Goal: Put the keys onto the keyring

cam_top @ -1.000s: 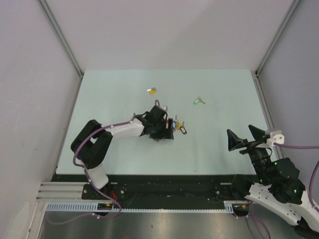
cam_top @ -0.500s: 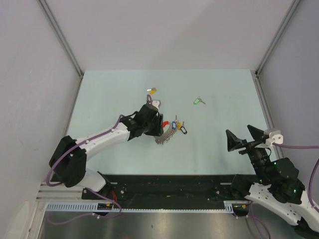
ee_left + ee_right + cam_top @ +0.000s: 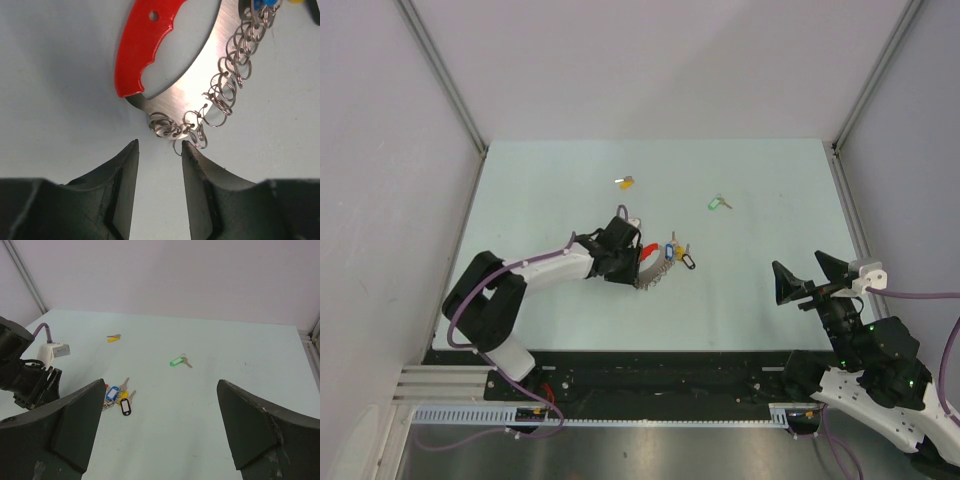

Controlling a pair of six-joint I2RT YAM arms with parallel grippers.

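**A:** Since half a second ago the left arm [image 3: 535, 268] has folded its elbow back toward its base, yet the left pincer [image 3: 636, 270] stays low over the table [image 3: 540, 200], right beside the keyring [image 3: 660, 262].

**B:** Is it gripping anything?

**A:** No. From the left wrist view, its fingers [image 3: 122, 185] stand a narrow gap apart with only bare table between them. The keyring's chain of steel rings [image 3: 220, 95] ends just beyond the tips, nearest the right-hand finger. Whether a ring touches that finger I cannot tell. The red band [image 3: 145, 45] lies farther out.

**B:** And the loose keys?

**A:** The yellow-headed key [image 3: 626, 182] lies farther back on the table, well apart from the left pincer. The green-headed key [image 3: 718, 204] lies back and to the right of the keyring, also apart.

**B:** The other arm?

**A:** The right pincer [image 3: 807, 272] hangs near the table's right edge, spread wide and holding nothing, well apart from both keys.
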